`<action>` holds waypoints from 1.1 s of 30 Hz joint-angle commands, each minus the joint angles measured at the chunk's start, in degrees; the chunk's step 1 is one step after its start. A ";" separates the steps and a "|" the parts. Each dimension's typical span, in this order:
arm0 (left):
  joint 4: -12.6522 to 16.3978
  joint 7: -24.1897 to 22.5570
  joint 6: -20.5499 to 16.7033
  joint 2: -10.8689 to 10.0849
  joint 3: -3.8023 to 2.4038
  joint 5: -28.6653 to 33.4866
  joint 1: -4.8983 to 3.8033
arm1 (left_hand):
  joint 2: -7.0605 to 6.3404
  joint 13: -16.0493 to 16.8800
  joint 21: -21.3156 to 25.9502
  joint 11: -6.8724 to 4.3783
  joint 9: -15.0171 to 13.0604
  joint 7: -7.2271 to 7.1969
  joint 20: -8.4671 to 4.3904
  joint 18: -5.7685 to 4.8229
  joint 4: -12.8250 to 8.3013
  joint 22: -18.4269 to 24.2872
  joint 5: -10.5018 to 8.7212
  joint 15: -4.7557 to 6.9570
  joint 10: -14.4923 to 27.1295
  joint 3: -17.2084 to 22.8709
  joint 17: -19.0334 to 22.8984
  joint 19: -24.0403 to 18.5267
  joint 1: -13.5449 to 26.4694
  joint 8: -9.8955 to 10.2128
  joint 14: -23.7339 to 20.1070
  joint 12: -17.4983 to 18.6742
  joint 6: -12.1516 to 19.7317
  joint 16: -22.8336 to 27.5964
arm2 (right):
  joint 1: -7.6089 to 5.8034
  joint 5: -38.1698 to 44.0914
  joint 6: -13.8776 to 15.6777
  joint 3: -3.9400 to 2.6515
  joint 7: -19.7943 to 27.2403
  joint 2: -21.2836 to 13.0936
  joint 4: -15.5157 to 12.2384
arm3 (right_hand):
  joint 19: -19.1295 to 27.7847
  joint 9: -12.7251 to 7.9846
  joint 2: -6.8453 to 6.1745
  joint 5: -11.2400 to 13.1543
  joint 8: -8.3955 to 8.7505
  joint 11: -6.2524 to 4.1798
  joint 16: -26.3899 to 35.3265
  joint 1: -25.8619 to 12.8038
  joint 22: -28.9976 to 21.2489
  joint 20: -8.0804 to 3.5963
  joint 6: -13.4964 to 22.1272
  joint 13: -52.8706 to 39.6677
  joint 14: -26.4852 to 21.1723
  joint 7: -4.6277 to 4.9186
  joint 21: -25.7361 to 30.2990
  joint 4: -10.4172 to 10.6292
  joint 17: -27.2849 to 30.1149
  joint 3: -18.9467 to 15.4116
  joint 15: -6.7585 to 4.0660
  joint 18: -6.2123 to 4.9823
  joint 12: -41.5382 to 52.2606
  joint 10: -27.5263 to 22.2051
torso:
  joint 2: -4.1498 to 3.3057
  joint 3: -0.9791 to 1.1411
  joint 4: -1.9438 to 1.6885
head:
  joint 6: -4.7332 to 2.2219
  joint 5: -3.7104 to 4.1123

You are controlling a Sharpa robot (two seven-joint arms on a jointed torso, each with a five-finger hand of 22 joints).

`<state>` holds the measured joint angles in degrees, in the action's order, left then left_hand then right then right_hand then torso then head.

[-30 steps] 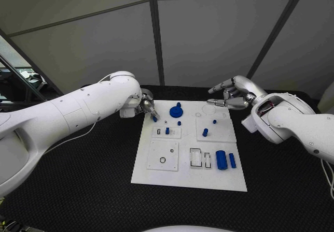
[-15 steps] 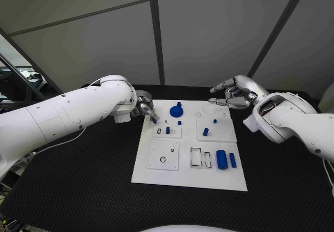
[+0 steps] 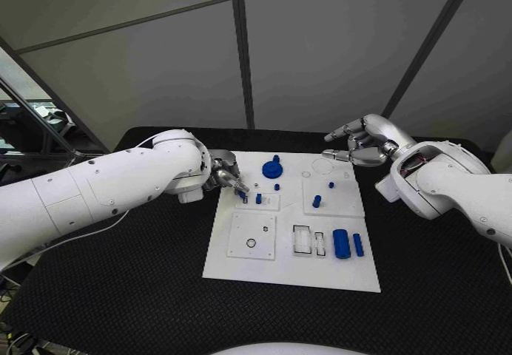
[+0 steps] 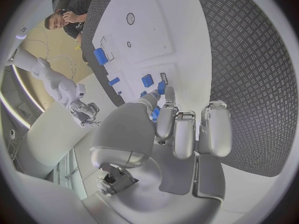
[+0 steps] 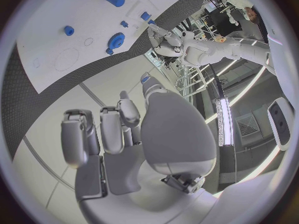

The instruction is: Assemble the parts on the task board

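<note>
My left hand (image 3: 226, 177) has swung in over the far-left part of the task board (image 3: 290, 277), fingers pinching a small blue part (image 4: 161, 88) beside the blue gear (image 3: 271, 170), ready to seat it, while my right hand (image 3: 361, 144) hovers empty, fingers loosely curled, past the board's far edge.

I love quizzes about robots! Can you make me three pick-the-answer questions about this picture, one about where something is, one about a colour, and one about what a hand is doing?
1. Where on the task board is the gear?
A. at the far edge
B. at the near edge
C. off the board, on the table

2. What colour are the parts?
A. red
B. blue
C. yellow

3. What is the left hand doing?
A. lying flat on the table
B. pinching a small blue part
C. holding the gear

Answers:
1 A, it sits by the board's far edge.
2 B, every piece on the white board is blue.
3 B, blue shows between its fingertips.
</note>
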<state>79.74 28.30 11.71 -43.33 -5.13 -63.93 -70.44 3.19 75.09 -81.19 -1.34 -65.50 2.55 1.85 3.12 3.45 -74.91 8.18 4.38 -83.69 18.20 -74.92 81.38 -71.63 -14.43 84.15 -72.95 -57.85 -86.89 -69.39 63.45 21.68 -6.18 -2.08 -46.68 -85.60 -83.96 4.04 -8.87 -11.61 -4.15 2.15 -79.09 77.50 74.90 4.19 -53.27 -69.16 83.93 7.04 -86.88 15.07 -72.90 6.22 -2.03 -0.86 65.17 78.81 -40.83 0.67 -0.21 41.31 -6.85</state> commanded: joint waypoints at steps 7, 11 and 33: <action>1.03 0.94 -2.99 0.06 -0.03 0.56 0.94 | -0.02 8.40 -0.24 -0.24 -0.31 -0.11 -0.09 0.01 -8.17 -3.36 0.35 0.39 -0.87 7.88 -11.55 0.48 0.64 -0.28 4.92 -0.32 -0.26 0.04 | -0.10 0.01 -0.33 -0.04 0.63 0.02 -0.03 | -3.48 -0.07 0.27 0.16 0.28 -0.15 0.22 -0.17 11.10 -0.21 -0.38 -0.09 2.39 -0.12 0.15 0.05 -0.05 0.28 -0.37 -0.26 0.15 -0.08 | -0.09 0.00 0.12 | 0.10 0.00; 1.18 1.04 -2.65 0.15 -0.03 0.45 1.09 | -0.03 8.40 -0.25 -0.25 -0.40 -0.11 -0.11 0.00 -8.33 -3.39 0.54 0.41 -0.88 8.03 -11.55 0.49 0.77 -0.31 4.92 -0.32 -0.25 0.04 | -0.09 0.01 -0.36 -0.04 0.65 0.03 -0.01 | -3.48 -0.07 0.27 0.16 0.28 -0.15 0.22 -0.17 11.10 -0.21 -0.38 -0.09 2.39 -0.12 0.15 0.05 -0.05 0.28 -0.37 -0.26 0.15 -0.08 | -0.08 -0.01 0.07 | 0.11 0.05; 1.34 1.26 1.38 0.03 -0.05 -1.18 1.26 | -0.18 8.38 -0.20 -0.27 -0.63 -0.11 -0.14 0.02 -8.96 -3.36 0.57 0.43 -0.87 8.49 -11.68 0.44 1.01 -0.37 4.95 -0.25 -0.23 -0.08 | -0.09 0.00 -0.59 -0.04 0.71 -0.04 0.07 | -3.53 -0.07 0.28 0.19 0.29 -0.16 0.26 -0.22 11.17 -0.21 -0.41 -0.10 2.39 -0.12 0.09 0.04 -0.01 0.26 -0.37 -0.24 0.18 -0.07 | -0.07 -0.03 0.07 | 0.36 0.14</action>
<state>80.85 29.52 11.19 -43.34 -5.25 -64.24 -69.30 3.10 75.05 -81.14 -1.44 -65.99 2.59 1.64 3.12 2.82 -74.91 8.59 4.50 -83.79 18.83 -74.92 81.58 -71.04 -14.51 83.85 -72.95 -57.83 -86.89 -69.37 63.44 21.44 -6.18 -1.96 -46.73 -85.49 -83.96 4.04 -8.87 -11.62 -4.15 2.15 -79.09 77.50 74.90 4.19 -53.27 -69.19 83.93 7.03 -86.89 15.07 -72.88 6.21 -2.04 -0.86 65.17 78.81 -40.90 0.64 -0.13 41.63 -6.75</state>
